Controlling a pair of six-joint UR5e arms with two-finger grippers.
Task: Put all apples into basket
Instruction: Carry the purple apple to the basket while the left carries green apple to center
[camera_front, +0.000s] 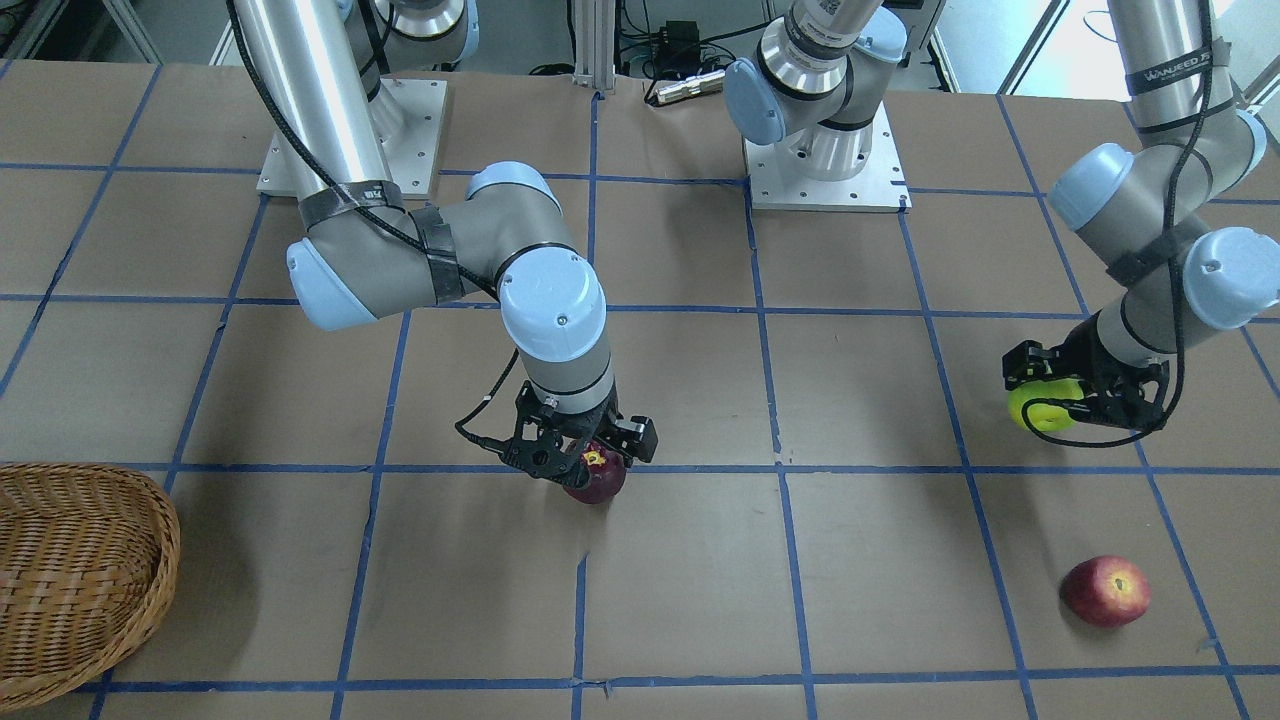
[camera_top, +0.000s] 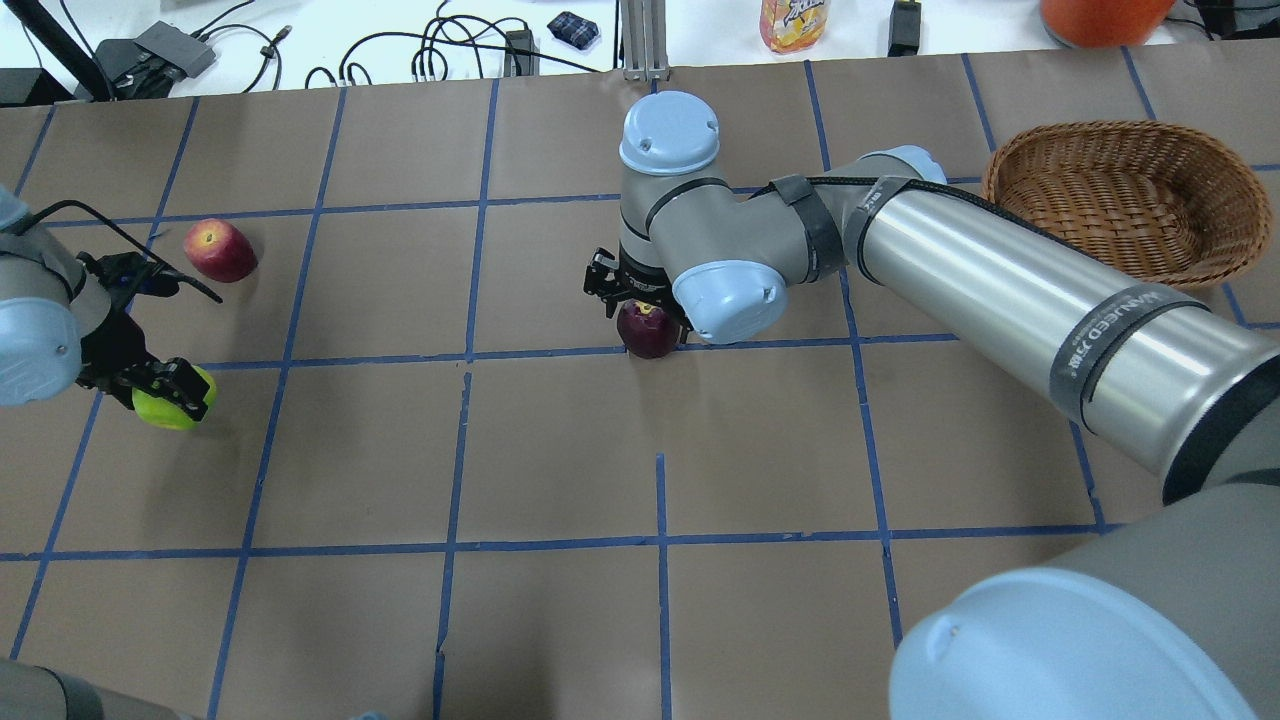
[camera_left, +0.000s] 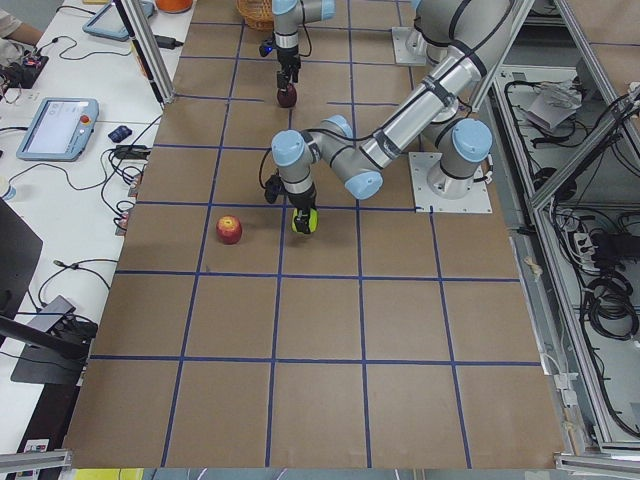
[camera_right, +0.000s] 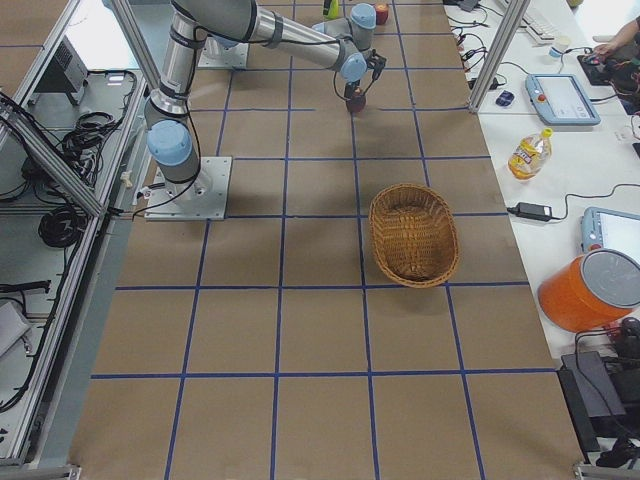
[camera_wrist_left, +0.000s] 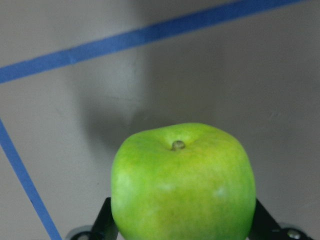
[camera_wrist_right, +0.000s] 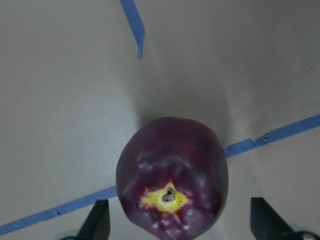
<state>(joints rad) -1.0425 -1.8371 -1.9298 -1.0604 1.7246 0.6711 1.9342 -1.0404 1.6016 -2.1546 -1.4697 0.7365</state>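
The yellow-green apple sits between the fingers of my left gripper, which is shut on it at the robot's left side of the table. I cannot tell if it is touching the paper. The dark maroon apple rests on the table at mid-table. My right gripper is open around it, with both fingers clear of its sides. The red apple lies free, beyond the left gripper. The wicker basket stands at the far right with no apples in it.
The table is covered in brown paper with a blue tape grid. The right arm's long upper link reaches over the table in front of the basket. Cables, a bottle and an orange container sit beyond the far edge.
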